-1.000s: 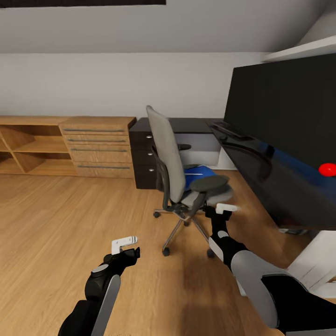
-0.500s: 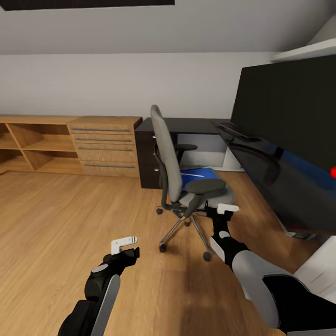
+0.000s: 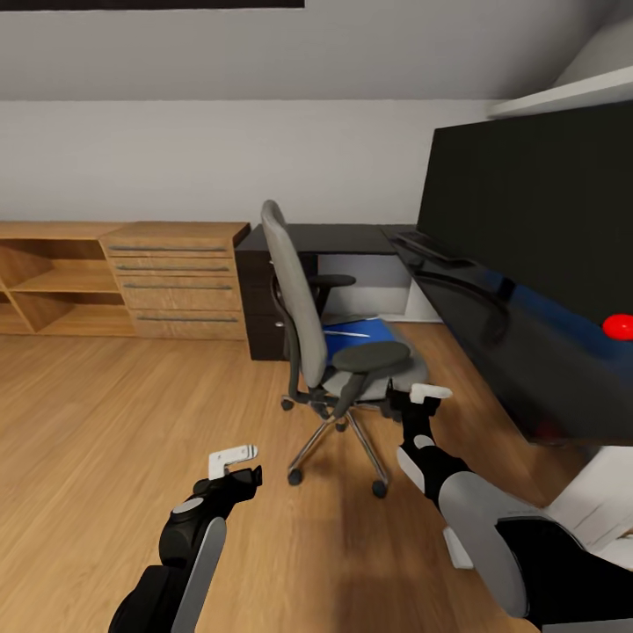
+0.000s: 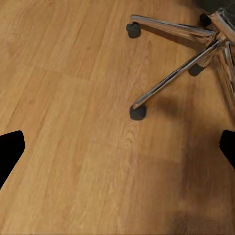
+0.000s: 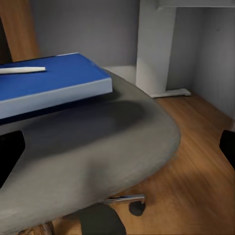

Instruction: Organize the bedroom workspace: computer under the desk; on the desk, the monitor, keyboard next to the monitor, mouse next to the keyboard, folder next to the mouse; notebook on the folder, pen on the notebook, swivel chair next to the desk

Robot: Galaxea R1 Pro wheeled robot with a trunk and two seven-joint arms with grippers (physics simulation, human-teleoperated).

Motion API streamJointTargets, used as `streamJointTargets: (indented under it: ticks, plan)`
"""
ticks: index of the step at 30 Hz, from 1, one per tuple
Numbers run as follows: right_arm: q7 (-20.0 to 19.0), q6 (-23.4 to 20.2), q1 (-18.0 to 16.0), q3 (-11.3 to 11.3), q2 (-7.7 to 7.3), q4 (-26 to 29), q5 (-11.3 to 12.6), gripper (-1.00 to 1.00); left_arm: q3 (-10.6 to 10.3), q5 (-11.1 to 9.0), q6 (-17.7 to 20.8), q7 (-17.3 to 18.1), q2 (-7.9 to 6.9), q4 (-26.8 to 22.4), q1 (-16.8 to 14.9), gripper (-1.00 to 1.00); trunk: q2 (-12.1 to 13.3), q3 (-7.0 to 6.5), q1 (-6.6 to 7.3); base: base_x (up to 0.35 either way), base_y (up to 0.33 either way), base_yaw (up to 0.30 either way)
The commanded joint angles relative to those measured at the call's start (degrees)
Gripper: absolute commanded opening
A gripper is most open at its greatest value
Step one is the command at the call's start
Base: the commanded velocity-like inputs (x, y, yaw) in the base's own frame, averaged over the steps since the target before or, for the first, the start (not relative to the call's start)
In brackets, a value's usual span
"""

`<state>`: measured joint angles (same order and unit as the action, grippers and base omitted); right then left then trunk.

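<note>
The grey swivel chair (image 3: pixel 303 308) stands on the oak floor, facing the black desk (image 3: pixel 492 303). On its seat (image 5: pixel 98 147) lies the blue folder (image 3: pixel 362 331) with the white pen (image 5: pixel 22 70) on top. The wide black monitor (image 3: pixel 527 211) stands on the desk, and the keyboard (image 3: pixel 431 249) lies further along it. My right gripper (image 3: pixel 428 395) is open, low beside the seat's front edge and apart from the folder. My left gripper (image 3: pixel 236 459) is open over the floor near the chair's chrome base (image 4: pixel 181 73). The notebook, mouse and computer are out of view.
An oak drawer unit (image 3: pixel 171 280) and open oak shelving (image 3: pixel 48 286) line the back wall. A dark drawer cabinet (image 3: pixel 262 303) sits under the desk's far end. A white desk leg (image 5: pixel 154 49) stands just beyond the seat. Open floor lies to the left.
The whole scene shifted right in the picture, then back left, so the camera moved. Both arms hold the same pose, and the chair looks slightly closer.
</note>
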<state>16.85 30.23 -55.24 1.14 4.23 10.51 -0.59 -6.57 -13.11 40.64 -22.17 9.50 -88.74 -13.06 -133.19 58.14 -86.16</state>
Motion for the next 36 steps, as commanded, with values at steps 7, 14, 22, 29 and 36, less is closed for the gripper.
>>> streamJointTargets:
  ticks: [7, 14, 22, 29, 36]
  plan:
    - [0.29, 0.24, -0.04, 0.17, 0.21, -0.05, -0.07, 1.00, -0.03, -0.60, 0.14, -0.59, -0.01, -0.09, -0.03, 1.00, -0.02, 0.05, -0.02, 0.170, 0.000, -0.003]
    - [0.29, 0.33, -0.04, 0.25, 0.37, -0.10, -0.03, 1.00, -0.08, -0.60, 0.14, -0.54, -0.02, -0.11, -0.03, 1.00, -0.02, 0.05, -0.02, 0.132, 0.000, 0.000]
    - [0.29, 0.34, -0.04, 0.26, 0.42, -0.14, -0.03, 1.00, -0.04, -0.60, 0.14, -0.51, -0.02, -0.12, -0.03, 1.00, -0.02, 0.05, -0.02, 0.049, 0.000, 0.000]
    - [0.29, 0.35, -0.04, 0.29, 0.50, -0.14, -0.03, 1.00, -0.02, -0.60, 0.14, -0.51, -0.01, -0.12, -0.03, 1.00, -0.02, 0.05, -0.02, 0.005, 0.000, 0.000]
    - [0.24, 0.36, -0.04, 0.35, 0.57, -0.19, -0.09, 1.00, -0.02, -0.62, 0.14, -0.43, -0.01, -0.12, -0.03, 1.00, -0.02, 0.05, -0.02, -0.043, 0.028, 0.022]
